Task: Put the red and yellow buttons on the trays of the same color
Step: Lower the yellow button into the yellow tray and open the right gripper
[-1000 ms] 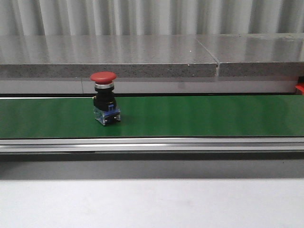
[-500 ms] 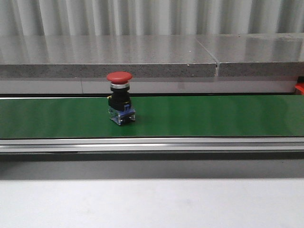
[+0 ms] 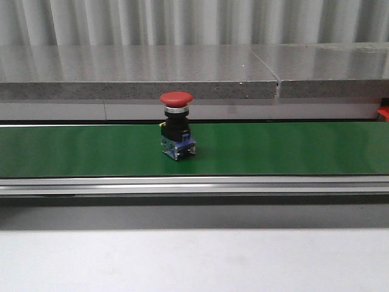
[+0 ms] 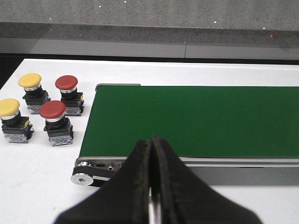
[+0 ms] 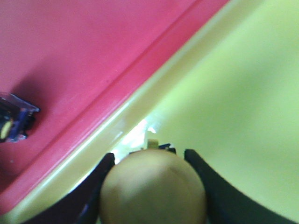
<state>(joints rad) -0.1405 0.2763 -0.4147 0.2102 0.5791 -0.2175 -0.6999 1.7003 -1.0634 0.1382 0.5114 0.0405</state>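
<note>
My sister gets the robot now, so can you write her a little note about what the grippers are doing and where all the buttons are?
Left gripper: jaws shut, holding nothing, near the end of the green belt.
Right gripper: jaws closed on a yellow button, over the yellow tray, right beside the red tray.
One red button stands upright on the belt.
Waiting on the white table by the belt's end: two red buttons and two yellow.
Done: a button base shows on the red tray; its colour is hidden.
Left: release the held yellow button, then sort the belt button and the four waiting.
</note>
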